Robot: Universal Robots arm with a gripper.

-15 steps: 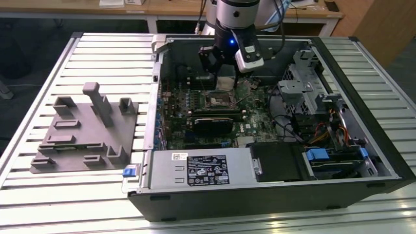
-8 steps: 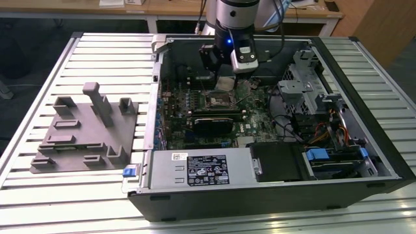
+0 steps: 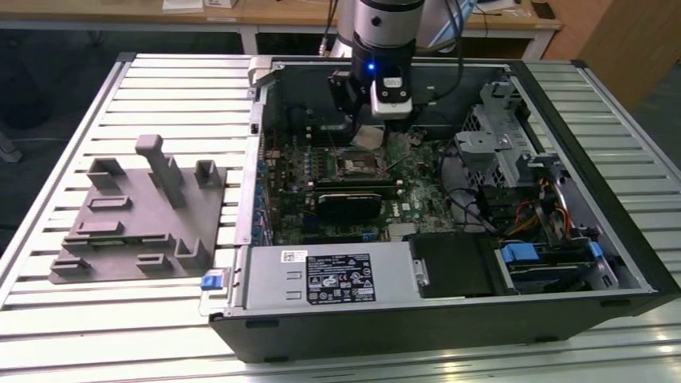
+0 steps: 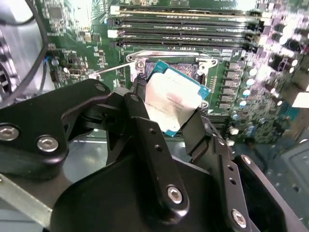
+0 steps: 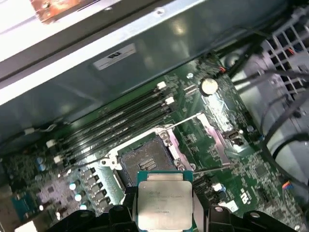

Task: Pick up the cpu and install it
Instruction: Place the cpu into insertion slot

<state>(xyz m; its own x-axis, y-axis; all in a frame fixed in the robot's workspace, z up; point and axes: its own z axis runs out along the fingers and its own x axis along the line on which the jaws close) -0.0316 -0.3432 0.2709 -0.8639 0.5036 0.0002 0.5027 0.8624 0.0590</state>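
Note:
The cpu (image 4: pixel 174 99), a flat square chip with a pale silvery top and a teal rim, is clamped by its edges in my gripper (image 4: pixel 166 116), which is shut on it. It hangs tilted in the air above the motherboard. The open socket (image 5: pixel 145 159), dark inside with its metal frame swung up, lies just beyond the held cpu (image 5: pixel 163 200). In the exterior view my gripper (image 3: pixel 372 132) hovers inside the computer case, with the cpu (image 3: pixel 369 137) slightly behind the socket (image 3: pixel 353 166).
The open case (image 3: pixel 596 263) walls in the board; memory slots (image 4: pixel 183 29) run beside the socket, and a black card (image 3: pixel 346 201), drive cage (image 3: pixel 500 144) and cables crowd the exterior view's right. A grey fixture (image 3: pixel 139 215) stands on the slatted table.

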